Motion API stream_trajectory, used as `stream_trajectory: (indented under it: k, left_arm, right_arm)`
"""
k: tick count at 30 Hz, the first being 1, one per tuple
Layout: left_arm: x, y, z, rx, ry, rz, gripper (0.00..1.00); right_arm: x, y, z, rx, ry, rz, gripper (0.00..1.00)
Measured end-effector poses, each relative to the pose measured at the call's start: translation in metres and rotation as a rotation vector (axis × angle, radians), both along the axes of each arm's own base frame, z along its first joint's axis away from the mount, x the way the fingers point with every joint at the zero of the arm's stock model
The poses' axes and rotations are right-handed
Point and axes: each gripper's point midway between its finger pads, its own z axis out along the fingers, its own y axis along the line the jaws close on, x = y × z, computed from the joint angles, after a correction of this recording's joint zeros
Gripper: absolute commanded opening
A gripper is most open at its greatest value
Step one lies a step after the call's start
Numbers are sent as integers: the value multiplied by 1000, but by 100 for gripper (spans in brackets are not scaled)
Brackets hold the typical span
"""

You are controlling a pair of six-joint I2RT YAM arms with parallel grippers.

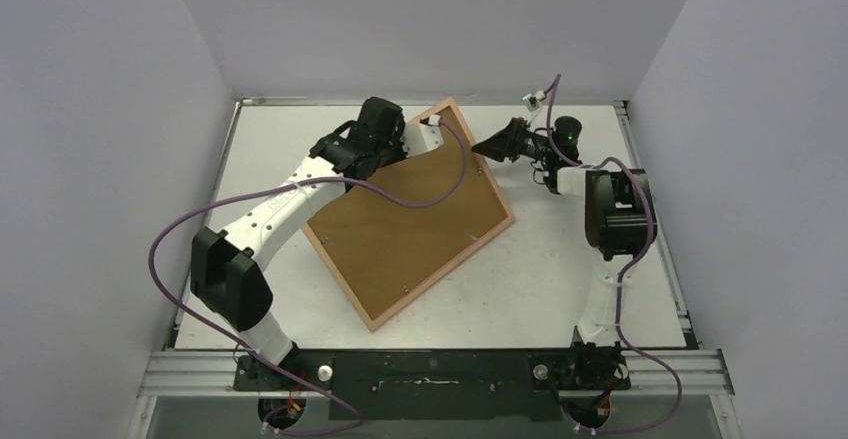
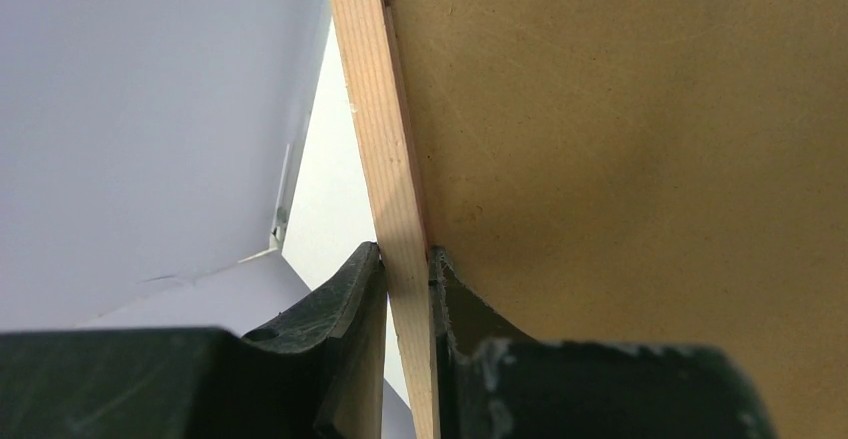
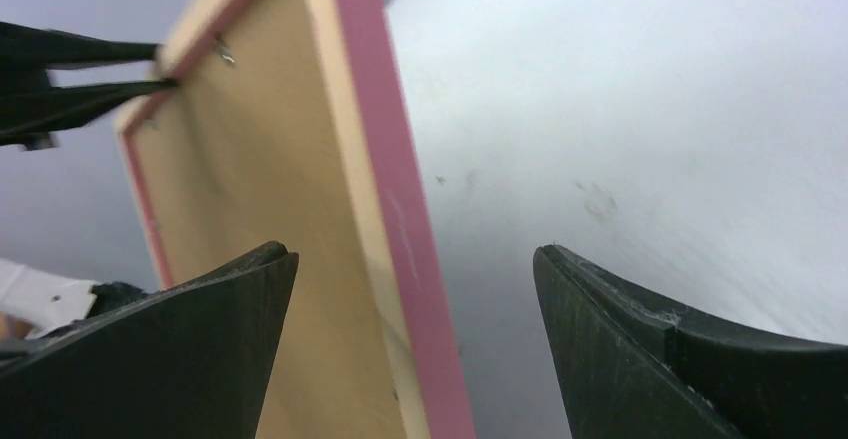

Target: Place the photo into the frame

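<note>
Looks like the left pincer (image 2: 405,259) is clamped on the frame (image 2: 385,109) rim, upper centre. The right pincer (image 3: 415,259) hangs open by its pink edge. I'd close it squarely so nothing twists.

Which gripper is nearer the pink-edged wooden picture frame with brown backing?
Left. The left gripper is clamped on the frame's upper edge; the right gripper is open at its right edge, not gripping.
</note>
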Motion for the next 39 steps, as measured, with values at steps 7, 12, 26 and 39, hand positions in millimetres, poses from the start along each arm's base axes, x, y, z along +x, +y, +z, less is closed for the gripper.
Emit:
stream_trajectory:
  k: [7, 12, 26, 39]
  left_arm:
    - [0, -4, 2, 10, -17, -22, 0]
    - [-1, -5, 4, 7, -24, -29, 0]
    - [0, -4, 7, 21, -36, -32, 0]
    - [12, 9, 101, -175, -133, 54, 87]
  right_arm:
    - [18, 17, 26, 261, 18, 147, 93]
    - [6, 24, -1, 293, 150, 203, 95]
    - [-33, 64, 28, 257, 120, 389, 24]
    - [-95, 59, 114, 265, 31, 401, 6]
